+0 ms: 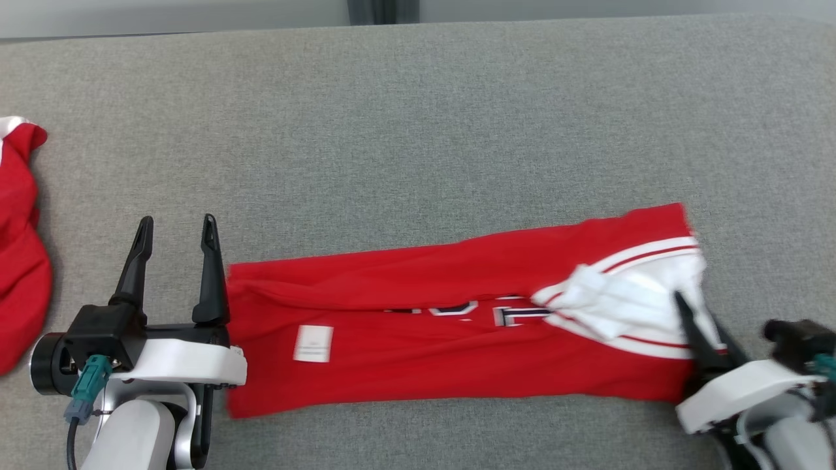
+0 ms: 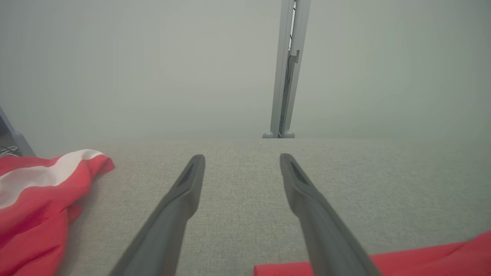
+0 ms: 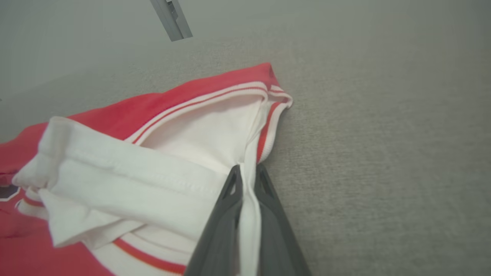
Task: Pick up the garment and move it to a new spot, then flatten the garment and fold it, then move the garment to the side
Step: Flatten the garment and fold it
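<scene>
Looking down from the head camera, you see the red garment lying on the grey padded surface as a long band folded lengthwise, running from beside the left gripper across to the right gripper. Your left gripper has its 2 dark fingers spread wide and holds nothing. Its right-hand finger stands just beside the garment's left end, and in the left wrist view bare grey fabric shows between the fingers, with a red edge at the bottom right. Your right gripper has its fingers pressed together on a thin fold of the white cloth at the garment's right end, where white fabric with red-striped trim lies bunched and turned outward. A small white label sits on the red near the left end, and dark lettering is partly hidden in the centre fold. A second red piece lies at the far left edge, well apart from the band
</scene>
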You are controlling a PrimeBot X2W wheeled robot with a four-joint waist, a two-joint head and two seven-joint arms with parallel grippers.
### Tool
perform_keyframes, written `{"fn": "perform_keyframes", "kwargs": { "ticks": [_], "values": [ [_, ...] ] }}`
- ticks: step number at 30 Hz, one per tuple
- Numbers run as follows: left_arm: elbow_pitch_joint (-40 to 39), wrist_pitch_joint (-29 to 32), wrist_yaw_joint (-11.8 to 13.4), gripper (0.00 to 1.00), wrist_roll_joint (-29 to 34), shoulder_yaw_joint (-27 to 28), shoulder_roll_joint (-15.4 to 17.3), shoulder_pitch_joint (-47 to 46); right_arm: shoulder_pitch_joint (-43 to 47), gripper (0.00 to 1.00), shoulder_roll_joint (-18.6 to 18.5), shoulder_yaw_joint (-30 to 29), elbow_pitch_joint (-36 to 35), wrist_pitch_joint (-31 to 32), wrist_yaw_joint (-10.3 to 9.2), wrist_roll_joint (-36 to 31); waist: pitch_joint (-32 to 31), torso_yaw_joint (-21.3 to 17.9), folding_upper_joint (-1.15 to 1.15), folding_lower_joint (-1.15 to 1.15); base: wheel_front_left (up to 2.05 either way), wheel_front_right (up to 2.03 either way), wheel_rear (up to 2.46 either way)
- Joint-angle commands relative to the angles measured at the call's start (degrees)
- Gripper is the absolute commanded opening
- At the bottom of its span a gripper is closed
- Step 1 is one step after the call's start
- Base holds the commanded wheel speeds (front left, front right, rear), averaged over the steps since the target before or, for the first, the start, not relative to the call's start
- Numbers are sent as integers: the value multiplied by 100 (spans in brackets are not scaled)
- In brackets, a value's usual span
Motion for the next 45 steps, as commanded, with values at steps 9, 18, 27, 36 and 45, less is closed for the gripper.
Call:
{"fn": "perform_keyframes", "kwargs": {
  "ticks": [9, 18, 27, 36, 45],
  "values": [
    [-146, 32, 117, 100, -24, 17, 47, -20, 236, 0, -609, -1256, -245, -86, -32, -196, 79, -119, 0, 0, 0, 0, 0],
    [-187, 53, 117, 100, -51, -10, 86, -62, 272, 0, -462, -1087, -1432, -78, -25, -666, 35, -165, 0, 0, 0, 0, 0],
    [-213, 56, 126, 100, -81, -38, 94, -20, 248, 0, -123, -14, -2910, 263, -25, -1119, -42, -127, 0, 0, 0, 0, 0],
    [-162, 43, 78, 100, -126, -139, 17, -78, -158, 0, 557, 990, -2729, 691, -24, -800, -26, -13, 0, 0, 0, 0, 0],
    [9, -1, 4, 100, -164, -217, -54, -177, -713, 0, 918, 2253, -1743, 571, -24, -248, 46, 173, 0, 0, 0, 0, 0]
  ]
}}
